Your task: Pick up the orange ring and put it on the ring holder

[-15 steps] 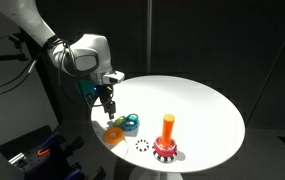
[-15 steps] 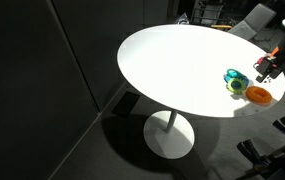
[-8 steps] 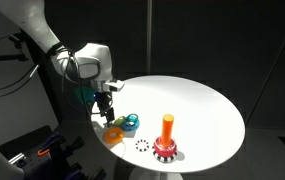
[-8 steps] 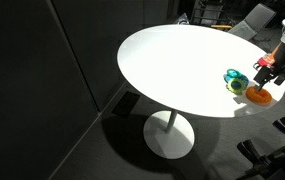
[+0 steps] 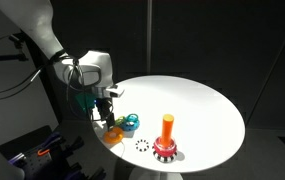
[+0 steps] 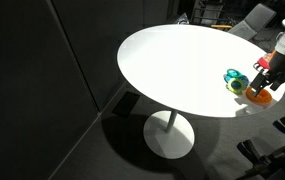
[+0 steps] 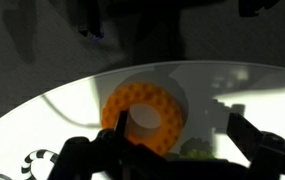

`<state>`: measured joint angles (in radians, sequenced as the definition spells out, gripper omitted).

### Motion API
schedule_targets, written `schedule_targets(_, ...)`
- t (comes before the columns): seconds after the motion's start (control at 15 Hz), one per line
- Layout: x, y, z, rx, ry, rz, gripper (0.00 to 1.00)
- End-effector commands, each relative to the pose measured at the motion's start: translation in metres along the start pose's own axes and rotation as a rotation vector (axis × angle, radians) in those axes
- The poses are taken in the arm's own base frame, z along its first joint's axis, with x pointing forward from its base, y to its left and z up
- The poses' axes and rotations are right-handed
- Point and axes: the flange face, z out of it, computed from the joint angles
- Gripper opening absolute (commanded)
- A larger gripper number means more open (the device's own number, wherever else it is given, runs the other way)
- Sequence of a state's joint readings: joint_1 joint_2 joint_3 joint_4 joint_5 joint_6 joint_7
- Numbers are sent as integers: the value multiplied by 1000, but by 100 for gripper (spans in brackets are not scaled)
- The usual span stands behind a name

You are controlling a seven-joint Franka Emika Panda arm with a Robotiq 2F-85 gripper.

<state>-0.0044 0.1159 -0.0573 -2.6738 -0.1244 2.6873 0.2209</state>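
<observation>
Claw (image 5: 108, 121) open, low over orange ring (image 7: 167, 100) near bench (image 5: 197, 100) edge, one finger at its hole. Holder (image 5: 166, 138) at the ring's 3 o'clock, well apart.

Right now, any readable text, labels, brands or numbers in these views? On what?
None readable in any view.
The orange ring, ring holder, table and tool show no lettering.
The holder's black-and-white rim is a toothed pattern, not text.

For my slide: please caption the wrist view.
Open gripper poised at the orange ring on the white table.
</observation>
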Motion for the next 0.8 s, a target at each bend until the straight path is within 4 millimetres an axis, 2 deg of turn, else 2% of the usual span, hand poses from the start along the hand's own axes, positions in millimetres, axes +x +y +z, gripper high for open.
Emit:
schedule_targets(0.0,4,4,9,1,37,-32,100)
schedule_targets(0.53,5,4,30,19,59,-68,100)
schedule_targets(0.6,5,5,32,19,59,-69,75)
schedule_targets(0.67,5,5,34,19,58,-71,74)
schedule_targets(0.73,5,6,36,19,56,-73,66)
